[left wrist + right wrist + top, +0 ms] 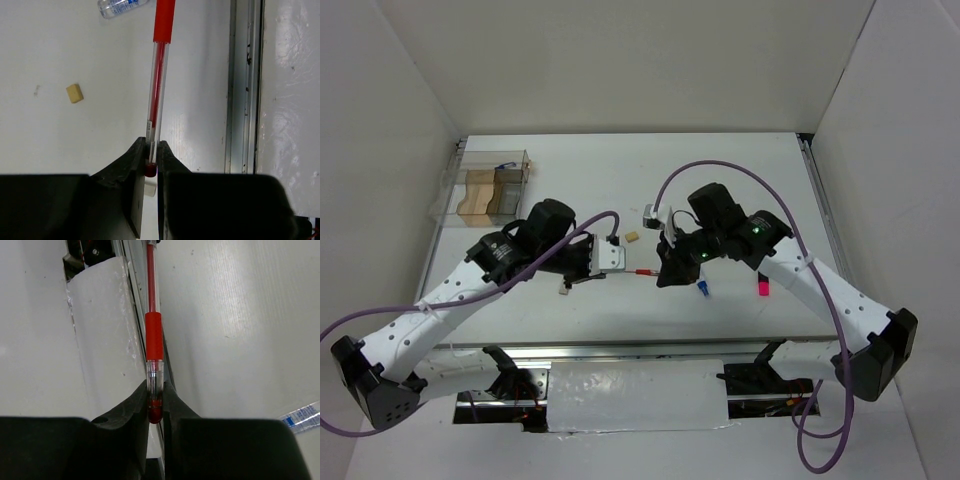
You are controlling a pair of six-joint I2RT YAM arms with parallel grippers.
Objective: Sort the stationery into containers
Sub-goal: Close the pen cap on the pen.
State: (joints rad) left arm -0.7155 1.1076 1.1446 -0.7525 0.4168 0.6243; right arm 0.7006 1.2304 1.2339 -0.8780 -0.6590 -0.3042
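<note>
The thin red pen [643, 271] hangs level above the table, held at both ends. My left gripper [619, 266] is shut on its clear barrel end [157, 90]. My right gripper [664, 272] is shut on its red-tipped end [154, 340]. The clear compartment box [490, 190] stands at the far left with tan and brown blocks inside. One tan eraser block [632, 237] lies behind the pen and shows in the left wrist view [74, 93]. Another block [563, 292] lies under my left arm. The clear blue-capped tube [120, 6] lies by my right gripper.
A blue item [702, 290] and the pink-black marker [762, 288] lie under my right arm. The table's metal front rail [245, 100] runs close below the pen. A white panel [635, 392] sits beyond that edge, between the arm bases.
</note>
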